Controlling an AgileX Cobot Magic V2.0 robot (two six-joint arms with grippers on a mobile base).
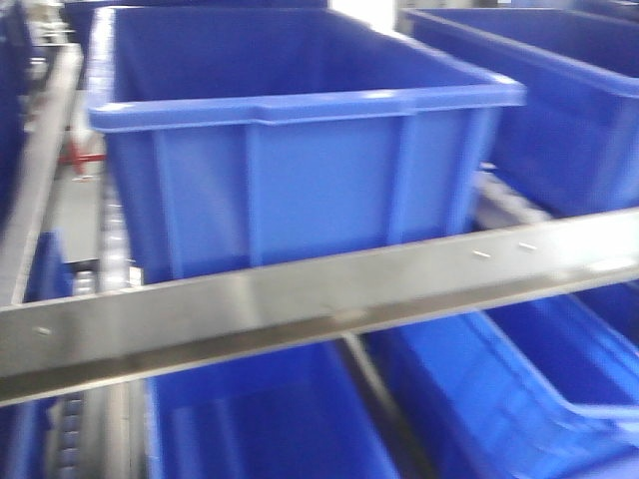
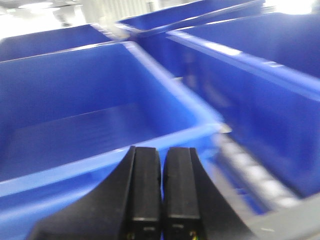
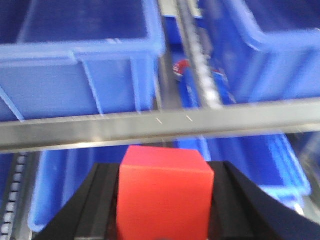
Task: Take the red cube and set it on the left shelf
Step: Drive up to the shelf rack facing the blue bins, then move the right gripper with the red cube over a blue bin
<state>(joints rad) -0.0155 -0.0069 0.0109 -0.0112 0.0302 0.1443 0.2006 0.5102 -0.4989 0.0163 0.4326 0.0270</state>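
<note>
Blurred throughout — soft edges on the big blue tub and the metal rail below it. Lower tubs under the rail half hidden by it, contents not readable. Beside the tub, a small red shape, too smeared to name. Red cube cut off by the bottom edge, sides covered by the right gripper. Left gripper cropped at the base — fingers pressed together.

A metal shelf rail ran across the front view as the landmark. Directly behind and above it, a large blue tub sat on the upper shelf level, with a second blue tub to its right. Below the rail, more blue tubs lay on the lower level.
</note>
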